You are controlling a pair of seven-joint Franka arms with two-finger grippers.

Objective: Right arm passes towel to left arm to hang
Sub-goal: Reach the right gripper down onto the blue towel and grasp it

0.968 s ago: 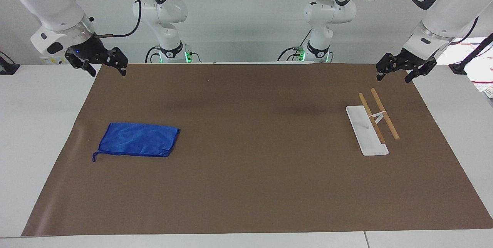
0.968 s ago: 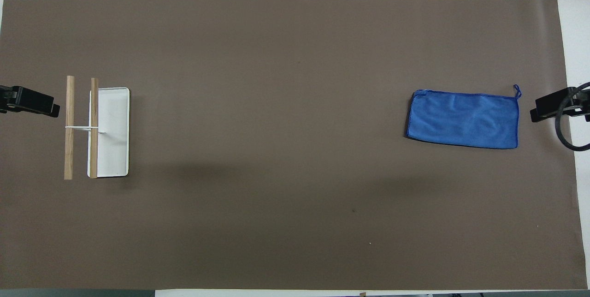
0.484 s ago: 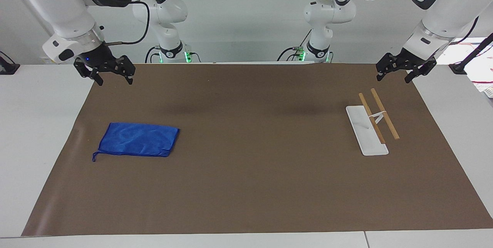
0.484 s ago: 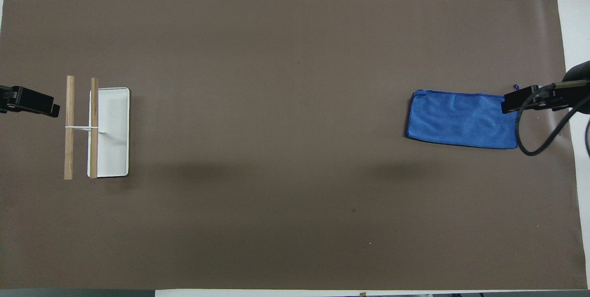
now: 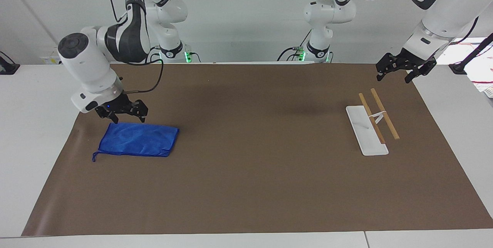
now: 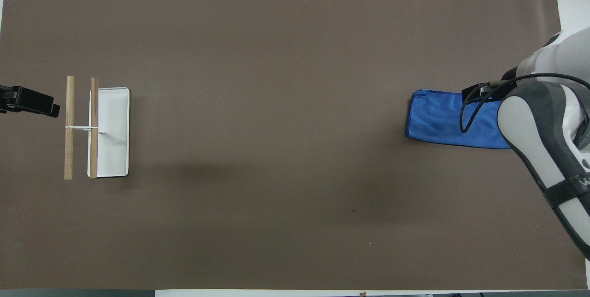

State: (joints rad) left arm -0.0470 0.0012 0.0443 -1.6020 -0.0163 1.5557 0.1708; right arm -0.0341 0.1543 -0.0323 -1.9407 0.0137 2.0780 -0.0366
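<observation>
The royal-blue towel (image 5: 136, 140) lies flat on the brown mat at the right arm's end of the table, its loop string (image 5: 93, 158) trailing from one corner. My right gripper (image 5: 128, 119) is open and well above the towel's edge nearest the robots; it does not touch it. In the overhead view the right arm (image 6: 539, 121) covers one end of the towel (image 6: 438, 119). My left gripper (image 5: 394, 76) is open and empty, and waits in the air at the left arm's end, over the mat's edge by the rack.
A rack with a white base (image 5: 366, 134) and two wooden bars (image 5: 385, 115) stands at the left arm's end; it also shows in the overhead view (image 6: 110, 149). The bases of my own two arms (image 5: 169, 13), with green lights, stand at the robots' edge. The brown mat (image 5: 250, 163) covers the table.
My right arm has swung down from the mat's corner to well above the towel's near edge. The left arm, towel and rack have not moved.
</observation>
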